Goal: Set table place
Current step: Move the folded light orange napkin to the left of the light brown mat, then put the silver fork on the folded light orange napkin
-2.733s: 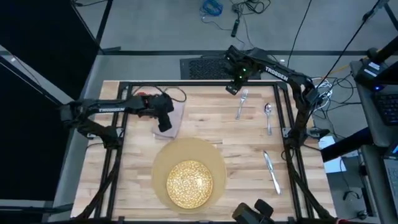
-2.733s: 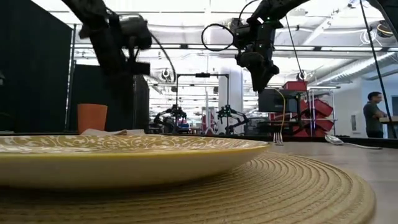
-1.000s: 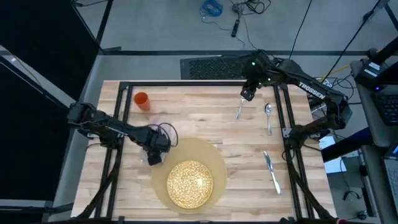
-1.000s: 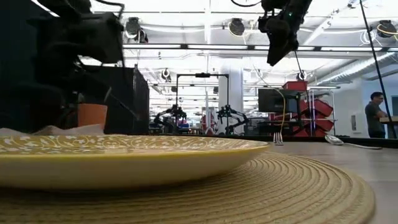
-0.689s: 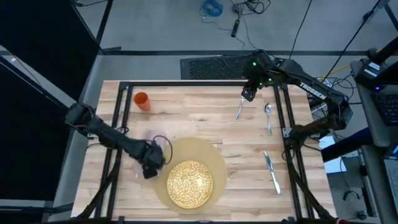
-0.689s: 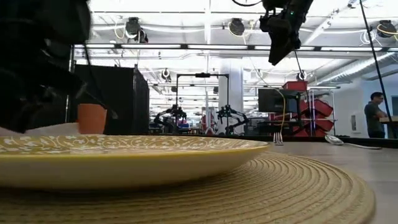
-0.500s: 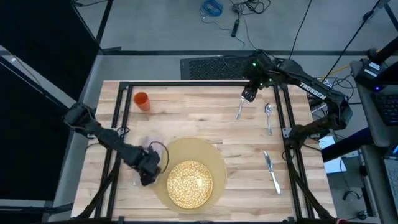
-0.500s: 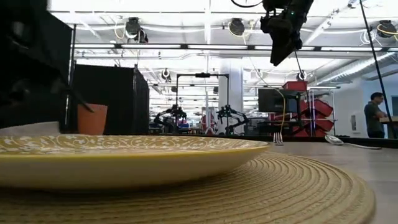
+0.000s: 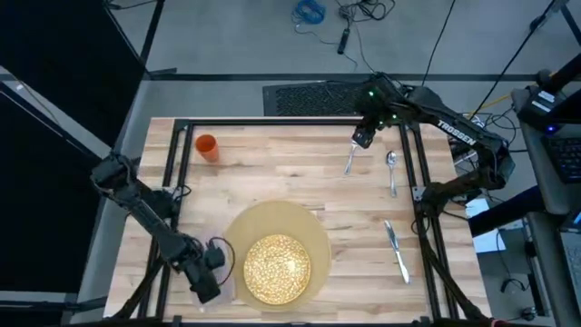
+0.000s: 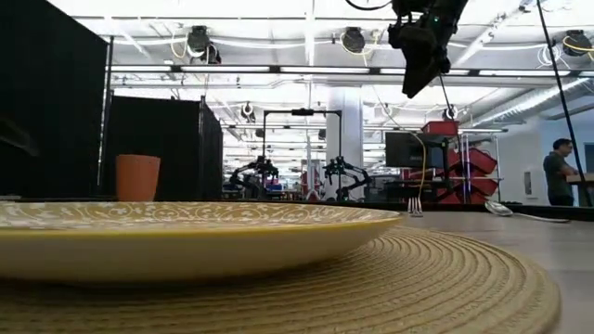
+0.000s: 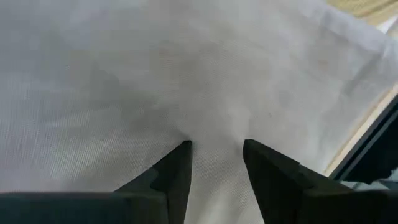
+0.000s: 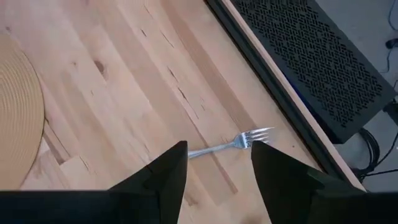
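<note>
The left gripper (image 9: 211, 277) is low at the near left of the table (image 9: 272, 173), just beside the mat (image 9: 313, 238), its jaws open over the napkin (image 11: 155, 81), which fills the left wrist view. The right gripper (image 9: 362, 138) hangs above the far side of the table with its jaws spread wide over the fork (image 12: 230, 145) and gripping nothing. The plate (image 9: 277, 268) sits on the mat. The spoon (image 9: 391, 170) lies beside the fork, the knife (image 9: 397, 250) lies nearer, right of the mat, and the cup (image 9: 206, 146) stands at the far left.
</note>
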`<state>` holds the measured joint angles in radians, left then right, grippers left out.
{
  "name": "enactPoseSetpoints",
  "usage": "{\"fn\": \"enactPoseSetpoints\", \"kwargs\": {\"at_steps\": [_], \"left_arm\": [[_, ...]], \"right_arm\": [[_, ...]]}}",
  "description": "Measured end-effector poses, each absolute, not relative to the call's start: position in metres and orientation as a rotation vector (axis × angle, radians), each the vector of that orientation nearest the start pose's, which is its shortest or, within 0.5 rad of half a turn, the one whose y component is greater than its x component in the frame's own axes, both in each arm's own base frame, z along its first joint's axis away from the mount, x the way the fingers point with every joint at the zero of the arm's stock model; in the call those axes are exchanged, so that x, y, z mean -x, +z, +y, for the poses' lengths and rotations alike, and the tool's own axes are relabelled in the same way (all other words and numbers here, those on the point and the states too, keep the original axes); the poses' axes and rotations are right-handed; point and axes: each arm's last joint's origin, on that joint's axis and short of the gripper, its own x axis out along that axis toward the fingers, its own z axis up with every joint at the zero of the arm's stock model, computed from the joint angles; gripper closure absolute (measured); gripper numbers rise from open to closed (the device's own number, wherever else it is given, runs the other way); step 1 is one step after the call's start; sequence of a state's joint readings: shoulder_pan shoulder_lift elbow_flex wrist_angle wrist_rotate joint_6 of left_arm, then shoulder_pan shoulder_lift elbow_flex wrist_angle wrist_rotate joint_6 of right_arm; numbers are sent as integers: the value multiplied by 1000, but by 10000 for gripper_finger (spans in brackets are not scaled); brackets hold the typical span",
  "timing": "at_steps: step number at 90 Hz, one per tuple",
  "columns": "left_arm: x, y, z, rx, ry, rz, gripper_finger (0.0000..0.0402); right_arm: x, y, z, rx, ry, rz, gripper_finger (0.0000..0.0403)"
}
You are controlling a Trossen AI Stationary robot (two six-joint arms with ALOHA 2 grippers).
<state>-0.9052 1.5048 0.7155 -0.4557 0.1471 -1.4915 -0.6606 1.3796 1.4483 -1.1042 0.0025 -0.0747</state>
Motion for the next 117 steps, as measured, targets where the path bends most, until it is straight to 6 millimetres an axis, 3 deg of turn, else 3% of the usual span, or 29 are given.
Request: {"fn": "enactPoseSetpoints", "kwargs": {"at_steps": [23,56,79,117], "left_arm": [[-135,141,-205,682,211,1571,266],[-131,144,-201,519,147,1662,266],[-131,146,-202,518,135,1660,266],[-137,179,-201,570,54,1643,265]], "right_arm": [[-205,356,-159,-282,-563,1013,238],[-205,356,-159,-284,-564,1012,238],[-206,357,-159,-280,-563,1006,238],[-207,358,-160,-275,-567,986,238]]}}
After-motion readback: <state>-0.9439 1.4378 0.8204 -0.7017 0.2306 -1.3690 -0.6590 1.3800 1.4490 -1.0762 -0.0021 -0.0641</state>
